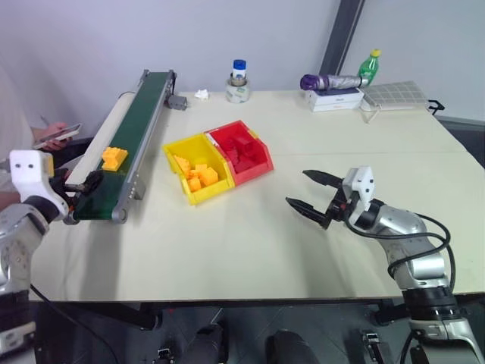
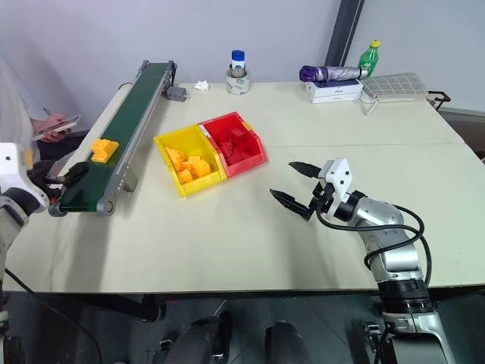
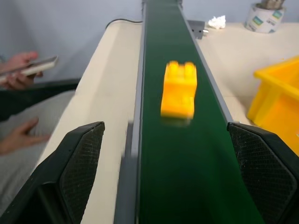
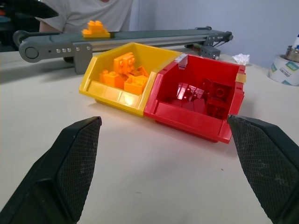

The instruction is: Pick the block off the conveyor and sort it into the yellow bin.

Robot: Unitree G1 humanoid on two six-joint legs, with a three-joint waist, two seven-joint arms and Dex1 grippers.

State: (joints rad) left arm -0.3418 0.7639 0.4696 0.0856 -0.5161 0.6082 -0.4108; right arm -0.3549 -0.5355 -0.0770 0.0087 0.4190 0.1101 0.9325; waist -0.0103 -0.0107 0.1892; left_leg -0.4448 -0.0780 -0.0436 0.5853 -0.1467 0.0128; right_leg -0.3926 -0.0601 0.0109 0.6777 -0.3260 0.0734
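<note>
On the left side of the bench (image 1: 250, 250) runs the conveyor (image 1: 144, 114), and the block (image 1: 114, 157) sits on its dark green belt, close to the near end. The left hand (image 1: 82, 186) is moving at that near end. Its two fingers are spread wide with nothing between them, and the block lies just past them on the belt. The right hand (image 1: 312, 194) hangs over the bench on the right, well apart from the belt, fingers spread too and holding nothing.

The yellow bin (image 1: 195, 167) stands just right of the conveyor, touching the red bin (image 1: 244, 152). It already has several yellow-orange blocks inside.

So the job has hardly begun. The block is not yet picked up. It must be grabbed, lifted, carried right and dropped into the yellow bin.
</note>
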